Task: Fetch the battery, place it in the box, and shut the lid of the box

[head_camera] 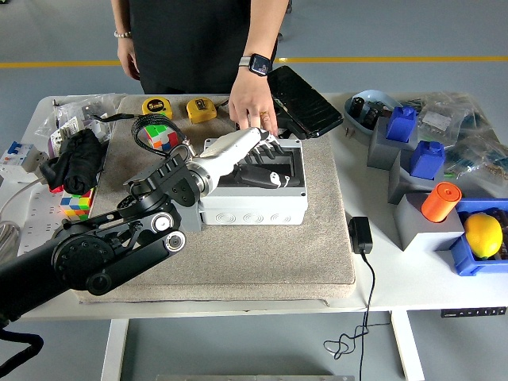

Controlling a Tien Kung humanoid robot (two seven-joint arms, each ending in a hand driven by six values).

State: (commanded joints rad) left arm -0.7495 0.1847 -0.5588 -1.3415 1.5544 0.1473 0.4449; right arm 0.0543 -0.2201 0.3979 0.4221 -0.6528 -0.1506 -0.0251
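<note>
The grey box (252,203) stands on the beige mat (238,254) at the middle of the table. Its smoky clear lid (290,159) lies down over the opening. My left hand (266,163), white at the wrist with black fingers, rests flat on top of the lid, fingers spread and holding nothing. The battery is hidden under the lid and hand. A person's hand (254,107) with a watch touches the box's back edge. My right arm is out of view.
A Rubik's cube (165,136) and two yellow tape measures (156,105) lie behind my arm. A black pouch (305,99) sits behind the box. A black adapter (360,234), grey and blue blocks (429,159), an orange cylinder (440,201) and a lemon (482,234) fill the right side.
</note>
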